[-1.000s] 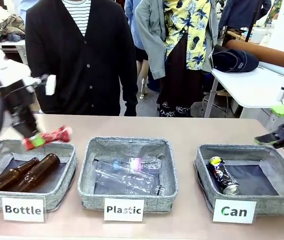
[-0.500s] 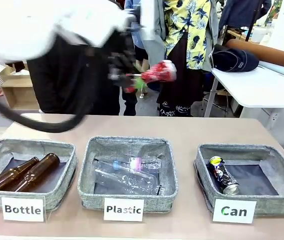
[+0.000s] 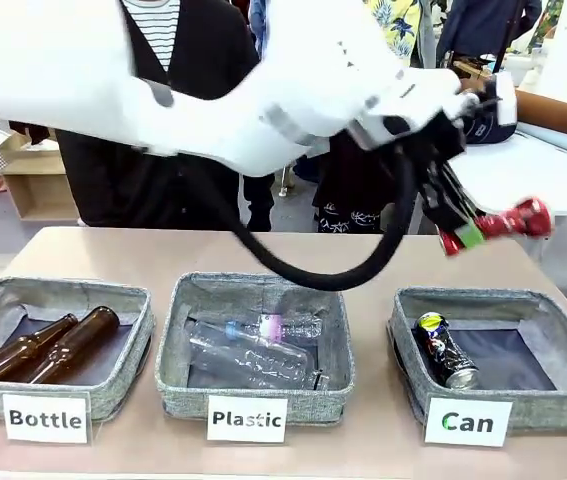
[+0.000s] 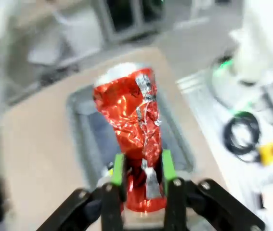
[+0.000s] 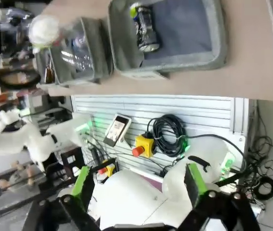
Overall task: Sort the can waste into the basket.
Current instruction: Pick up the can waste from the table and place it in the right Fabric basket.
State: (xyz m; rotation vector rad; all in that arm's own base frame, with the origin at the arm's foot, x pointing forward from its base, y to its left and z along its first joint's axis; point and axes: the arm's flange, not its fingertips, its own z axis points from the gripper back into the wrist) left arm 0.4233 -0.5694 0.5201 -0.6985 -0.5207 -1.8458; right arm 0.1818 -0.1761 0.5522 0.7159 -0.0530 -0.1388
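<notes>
Presently the left arm reaches across the table from the picture's left to the right side, and the left gripper (image 3: 470, 235) is clamped on the red can (image 3: 513, 220), holding it in the air above the far edge of the basket (image 3: 418, 375) labelled "Can". From the front, the can sticks out sideways from the green pads, its free end pointing toward the right edge of the picture, clear of the table (image 3: 363, 260). In the left wrist view the red can (image 4: 132, 130) is crumpled and shiny, pinched near its lower end between the two fingers (image 4: 118, 169), with a grey basket (image 4: 78, 139) blurred beneath it; the blur makes it hard to say exactly over which part of the basket it hangs. The dark can (image 3: 445, 352) with a silver top lies inside the "Can" basket, toward its left wall. The middle basket (image 3: 178, 350), labelled "Plastic", holds clear plastic bottles (image 3: 258, 350), and the one labelled "Bottle" (image 3: 138, 345) holds two brown glass bottles (image 3: 53, 345). In the right wrist view the right gripper (image 5: 138, 185) has its jaws spread wide with nothing between them, well off the table's edge, and it looks from above onto the basket (image 5: 208, 55) containing the dark can (image 5: 143, 29). A person in a dark cardigan (image 3: 213, 50) stands at the far side of the table.
</notes>
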